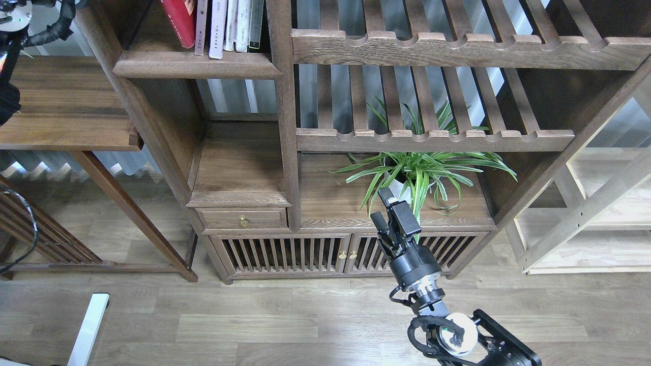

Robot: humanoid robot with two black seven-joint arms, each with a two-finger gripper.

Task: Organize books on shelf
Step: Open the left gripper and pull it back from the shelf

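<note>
Standing upright on the shelf (196, 65), top left: red book (180, 20) outermost, tilted a little away from the pale spines (226, 25) beside it, those packed toward the right post, likely so each props the next. Tops cut off by the frame edge; maroon book not made out. Left arm (15, 30) only partly in view at the far left edge, gripper out of sight, so grip state unknown. Right gripper (389, 213) hanging low before the plant (417, 173), well apart from the books, fingers a little apart, holding nothing; probably parked clear of the work.
</note>
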